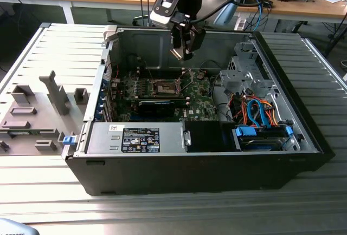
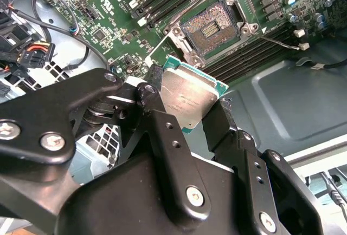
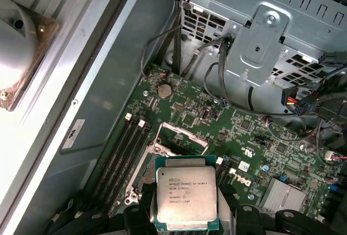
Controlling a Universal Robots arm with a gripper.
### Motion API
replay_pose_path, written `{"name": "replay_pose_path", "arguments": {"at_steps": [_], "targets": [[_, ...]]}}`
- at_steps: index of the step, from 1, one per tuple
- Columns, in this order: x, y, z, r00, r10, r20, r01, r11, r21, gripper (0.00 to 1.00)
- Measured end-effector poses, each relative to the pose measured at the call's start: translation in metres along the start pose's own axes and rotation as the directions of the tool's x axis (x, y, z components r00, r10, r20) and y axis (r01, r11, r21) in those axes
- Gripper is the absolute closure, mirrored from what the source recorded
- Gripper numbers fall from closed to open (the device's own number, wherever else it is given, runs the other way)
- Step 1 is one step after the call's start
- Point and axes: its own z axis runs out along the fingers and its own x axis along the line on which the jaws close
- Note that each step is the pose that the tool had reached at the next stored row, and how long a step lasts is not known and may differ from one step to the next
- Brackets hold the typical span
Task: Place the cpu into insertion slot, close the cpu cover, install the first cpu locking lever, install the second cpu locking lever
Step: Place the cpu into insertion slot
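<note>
My gripper (image 1: 182,55) hangs inside the open computer case (image 1: 303,137), shut on the cpu (image 2: 190,97). The cpu is a flat square chip with a silver-grey top and a green edge, pinched between two black fingers (image 2: 154,110). In the first wrist view the cpu (image 3: 186,197) sits at the gripper (image 3: 186,216). The insertion slot (image 2: 209,26) lies below it on the green board, its dark pin field bare inside a silver rim. In the exterior view the insertion slot (image 1: 165,87) is below the gripper and slightly toward that view's left. A silver frame, apparently the cpu cover (image 3: 181,136), stands raised at the slot's edge. A thin lever rod (image 2: 279,41) lies beside the slot.
A long black card (image 1: 157,108) lies just in front of the slot. A labelled metal box (image 1: 141,137) fills the case's front. On the exterior view's right are a silver drive cage (image 1: 244,75) and blue and orange cables (image 1: 260,113). A grey fixture (image 1: 38,110) stands outside the case.
</note>
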Motion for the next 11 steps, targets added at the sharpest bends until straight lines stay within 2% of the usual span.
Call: {"name": "replay_pose_path", "arguments": {"at_steps": [11], "targets": [[-0.0001, -0.0001, 0.0, 0.9998, 0.022, 0.002, -0.022, 0.9998, -0.0005, 0.45]]}}
